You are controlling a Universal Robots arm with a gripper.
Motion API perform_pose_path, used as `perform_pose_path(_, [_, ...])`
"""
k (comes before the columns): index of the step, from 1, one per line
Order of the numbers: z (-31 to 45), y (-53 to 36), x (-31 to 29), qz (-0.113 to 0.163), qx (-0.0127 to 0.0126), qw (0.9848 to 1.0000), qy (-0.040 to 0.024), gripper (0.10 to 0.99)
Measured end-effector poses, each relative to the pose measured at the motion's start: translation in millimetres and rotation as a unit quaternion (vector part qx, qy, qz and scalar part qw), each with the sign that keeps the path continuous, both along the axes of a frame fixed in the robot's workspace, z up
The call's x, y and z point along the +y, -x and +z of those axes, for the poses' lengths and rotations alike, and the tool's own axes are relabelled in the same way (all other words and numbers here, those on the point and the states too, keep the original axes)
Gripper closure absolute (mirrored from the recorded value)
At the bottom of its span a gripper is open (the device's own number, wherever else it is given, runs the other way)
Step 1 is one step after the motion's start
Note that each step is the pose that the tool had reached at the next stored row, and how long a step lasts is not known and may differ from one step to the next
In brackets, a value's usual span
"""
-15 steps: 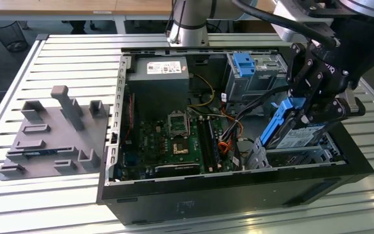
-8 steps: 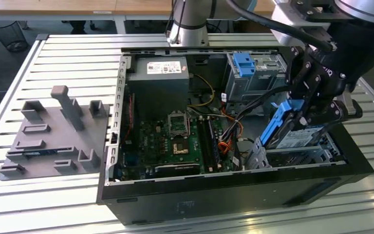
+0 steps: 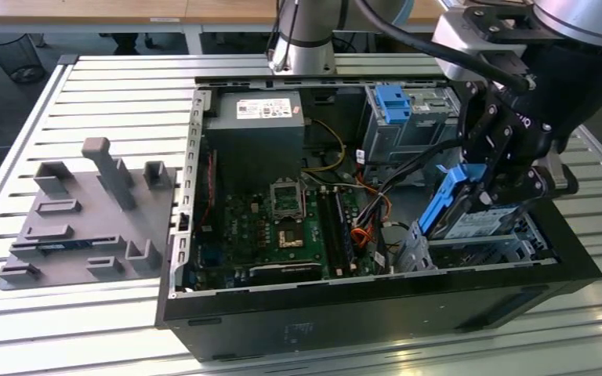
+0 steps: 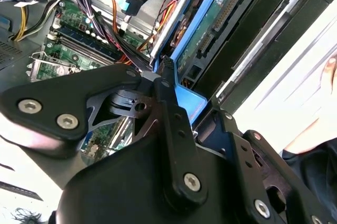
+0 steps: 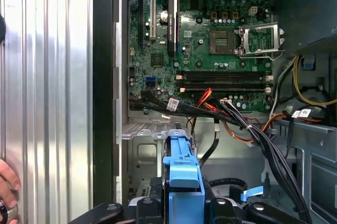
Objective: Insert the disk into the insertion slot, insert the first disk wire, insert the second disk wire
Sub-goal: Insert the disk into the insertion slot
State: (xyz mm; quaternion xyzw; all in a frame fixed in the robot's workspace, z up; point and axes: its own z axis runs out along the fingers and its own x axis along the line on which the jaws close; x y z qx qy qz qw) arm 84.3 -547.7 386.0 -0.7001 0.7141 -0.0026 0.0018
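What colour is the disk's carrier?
The carrier is bright blue, clearest in the exterior view.

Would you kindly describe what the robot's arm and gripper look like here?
The arm is a silver-grey tube with dark joint housings; a thick black cable loops along it. The gripper is matte black, built of flat linkage plates with silver screws.

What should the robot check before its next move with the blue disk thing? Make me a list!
1. Jaws shut on the disk: ok.
2. Disk over the insertion slot: ok, judging by the exterior view.
3. Disk lying level with the slot: ok, it looks lined up.
4. Wires clear of the slot's mouth: cannot tell.
5. Person's hand outside the computer case: ok.
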Motion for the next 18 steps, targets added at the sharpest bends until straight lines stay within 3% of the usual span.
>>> perform_pose_path(18, [-14.8,0.6,0.0,0.0,0.0,1.0,0.0,0.722])
